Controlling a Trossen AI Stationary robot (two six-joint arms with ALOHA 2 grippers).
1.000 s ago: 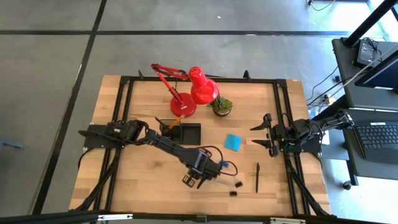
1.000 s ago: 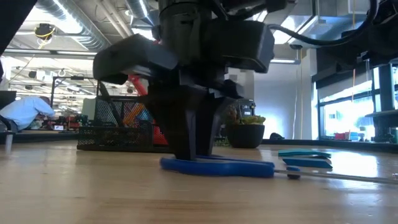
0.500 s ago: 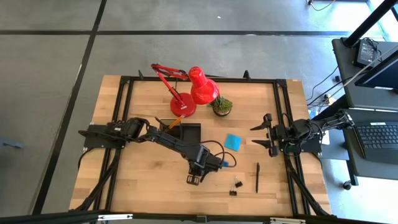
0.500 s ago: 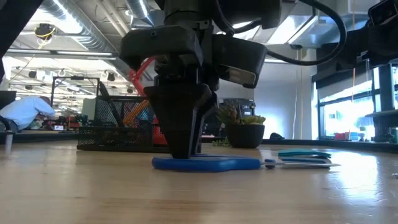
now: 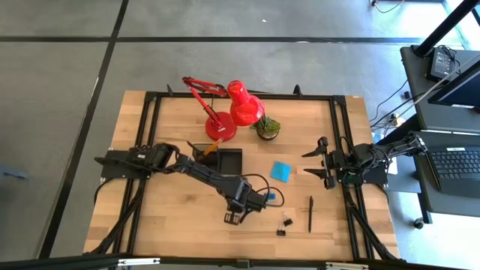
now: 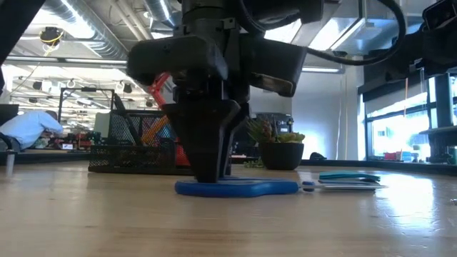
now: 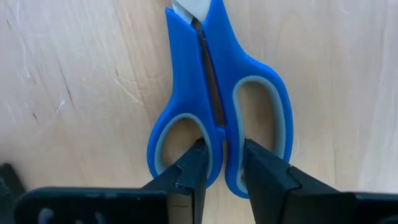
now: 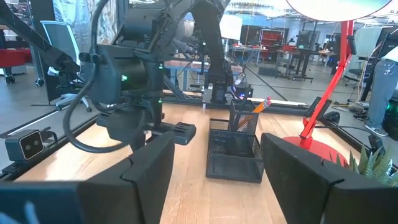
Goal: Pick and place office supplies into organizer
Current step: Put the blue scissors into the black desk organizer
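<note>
The blue-handled scissors [image 5: 271, 196] lie flat on the table's near middle; in the low view the scissors [image 6: 235, 188] lie flat on the table. My left gripper [image 5: 257, 199] stands over the handles, pointing down, shut on them. The black mesh organizer [image 5: 229, 159] sits behind, with an orange pencil [image 5: 212, 146] standing in it. A blue note pad [image 5: 281, 171], a black pen [image 5: 310, 214] and black binder clips [image 5: 285, 223] lie to the right. My right gripper [image 5: 307, 163] waits open near the right edge. My left gripper comes from above, pointing down, with one fingertip [image 7: 196, 155] in one handle loop and the other fingertip [image 7: 252, 155] in the second loop. The two inner bars [image 7: 219, 127] of the handles are pinched between them. The scissors lie flat on the table.
A red desk lamp [image 5: 229, 112] and a small potted plant [image 5: 268, 127] stand behind the organizer at the far side. Bare wood lies left of the scissors and along the near edge. A person sits in the room beyond the table [image 6: 28, 128].
My left gripper has turned a little about its upright axis over the scissors' handles, with its fingers staying down on them. The scissors have slid slightly along the table and swung, so the blades now lie more level in the low view.
</note>
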